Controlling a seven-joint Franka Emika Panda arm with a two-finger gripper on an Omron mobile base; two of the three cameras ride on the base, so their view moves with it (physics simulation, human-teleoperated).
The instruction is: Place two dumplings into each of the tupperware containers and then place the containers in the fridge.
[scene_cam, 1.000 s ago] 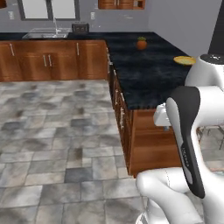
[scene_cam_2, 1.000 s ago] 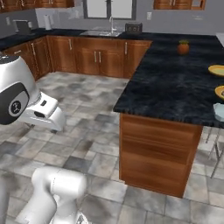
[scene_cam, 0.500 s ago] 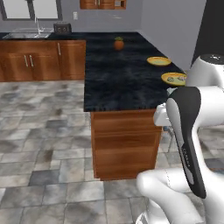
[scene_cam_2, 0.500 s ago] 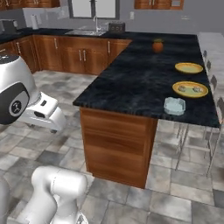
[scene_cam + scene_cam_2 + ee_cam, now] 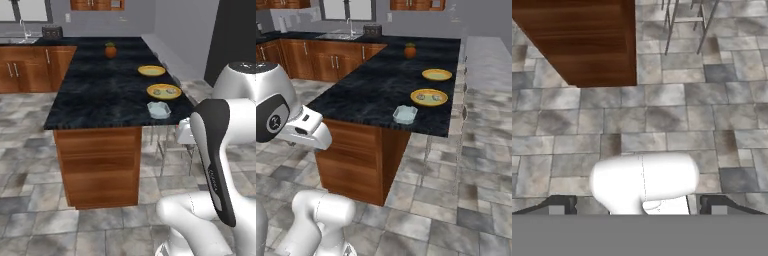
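One pale-blue tupperware container [image 5: 159, 109] [image 5: 405, 114] sits near the end of the dark island counter [image 5: 100, 90] [image 5: 371, 85]. Just behind it is a yellow plate [image 5: 164, 91] [image 5: 429, 97] that carries small beige dumplings [image 5: 158, 91] [image 5: 421, 96]. A second yellow plate [image 5: 151, 70] [image 5: 437, 75] lies farther back; what is on it is too small to tell. My gripper [image 5: 639, 206] is open and holds nothing. It points down at the tiled floor [image 5: 662, 120], in front of the island's wooden end [image 5: 582, 40]. The other container and the fridge are out of view.
An orange fruit [image 5: 110, 50] [image 5: 410, 50] stands at the far end of the island. Metal stool legs [image 5: 167, 142] [image 5: 684, 20] stand along the island's right side. A sink [image 5: 338, 36] and toaster [image 5: 51, 33] [image 5: 372, 31] are on the back counter.
The base has driven, so the whole scene has shifted. The island's end is now central and closer, and the container and both plates have come fully into view.
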